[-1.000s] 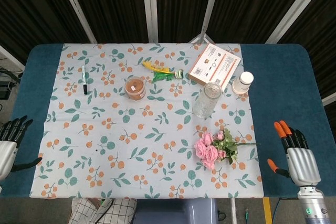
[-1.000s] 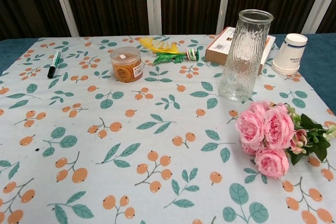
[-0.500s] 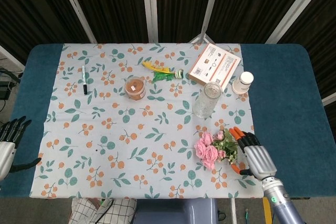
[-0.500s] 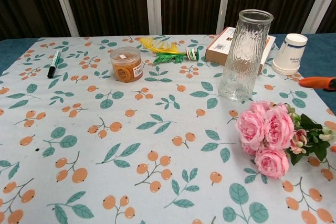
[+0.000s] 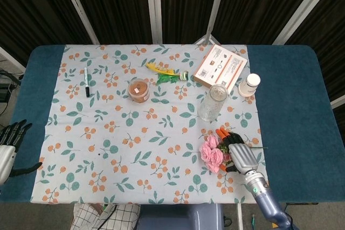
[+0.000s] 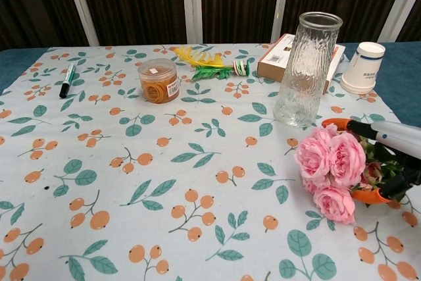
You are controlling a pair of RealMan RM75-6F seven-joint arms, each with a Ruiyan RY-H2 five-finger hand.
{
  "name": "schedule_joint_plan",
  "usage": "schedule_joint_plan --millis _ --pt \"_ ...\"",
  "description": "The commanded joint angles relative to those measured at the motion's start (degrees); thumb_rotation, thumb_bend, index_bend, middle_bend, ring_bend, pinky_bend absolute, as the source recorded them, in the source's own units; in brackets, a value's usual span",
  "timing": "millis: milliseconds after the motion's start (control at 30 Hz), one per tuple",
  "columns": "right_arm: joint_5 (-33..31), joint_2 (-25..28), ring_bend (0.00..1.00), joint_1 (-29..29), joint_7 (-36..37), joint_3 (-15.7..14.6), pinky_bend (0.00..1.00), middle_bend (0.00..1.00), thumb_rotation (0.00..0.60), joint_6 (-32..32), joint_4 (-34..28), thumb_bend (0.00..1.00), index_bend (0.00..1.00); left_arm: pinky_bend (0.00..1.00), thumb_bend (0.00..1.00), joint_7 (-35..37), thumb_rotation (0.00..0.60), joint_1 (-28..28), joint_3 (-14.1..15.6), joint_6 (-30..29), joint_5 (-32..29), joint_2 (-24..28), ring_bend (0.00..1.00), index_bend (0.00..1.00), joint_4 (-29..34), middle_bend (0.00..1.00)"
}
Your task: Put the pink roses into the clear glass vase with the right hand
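Note:
The pink roses (image 5: 211, 153) (image 6: 329, 170) lie on the flowered cloth at the front right, blooms to the left and leafy stems to the right. My right hand (image 5: 240, 154) (image 6: 385, 159) covers the stems, with orange-tipped fingers (image 6: 337, 124) over the far side of the bunch and the thumb under its near side. They are still apart, and I cannot tell whether they touch the stems. The clear glass vase (image 5: 213, 102) (image 6: 306, 70) stands upright and empty just behind the roses. My left hand (image 5: 8, 146) hovers open at the table's front left edge.
An orange jar (image 5: 139, 90) (image 6: 158, 80), a yellow-green feather-like item (image 5: 167, 74) and a marker (image 5: 87, 82) lie further back and left. Right behind the vase is a box (image 5: 220, 67), with a paper cup (image 5: 249, 84) (image 6: 364, 66) to its right.
My right hand has moved in from the table's right edge to the roses and now straddles their stems. The bunch has shifted slightly left. The left hand has hardly moved.

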State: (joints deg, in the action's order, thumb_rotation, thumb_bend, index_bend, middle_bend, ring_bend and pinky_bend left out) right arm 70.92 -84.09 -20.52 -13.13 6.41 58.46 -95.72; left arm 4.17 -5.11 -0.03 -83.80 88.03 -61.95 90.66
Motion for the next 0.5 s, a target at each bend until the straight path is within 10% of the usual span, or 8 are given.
schedule_joint_plan --millis 33,300,500 --pt "-1.4 -1.8 0.12 -1.0 -0.4 0.7 0.02 0.13 0.600 -0.7 2.3 0.30 0.03 0.00 0.00 0.1 0.600 -0.1 0.0 0.1 -0.1 0.1 0.00 0.00 0.1 0.00" --pt "-1.3 -3.8 0.53 -1.8 0.2 0.9 0.37 0.50 0.600 0.0 4.9 0.30 0.48 0.00 0.00 0.3 0.600 -0.1 0.0 0.5 -0.4 0.2 0.00 0.00 0.3 0.00" --pt "0.5 -2.6 0.56 -1.9 1.0 1.9 0.42 0.53 0.600 2.4 3.6 0.30 0.52 0.00 0.00 -0.1 0.600 0.0 -0.1 -0.2 0.0 0.0 0.00 0.00 0.1 0.00"
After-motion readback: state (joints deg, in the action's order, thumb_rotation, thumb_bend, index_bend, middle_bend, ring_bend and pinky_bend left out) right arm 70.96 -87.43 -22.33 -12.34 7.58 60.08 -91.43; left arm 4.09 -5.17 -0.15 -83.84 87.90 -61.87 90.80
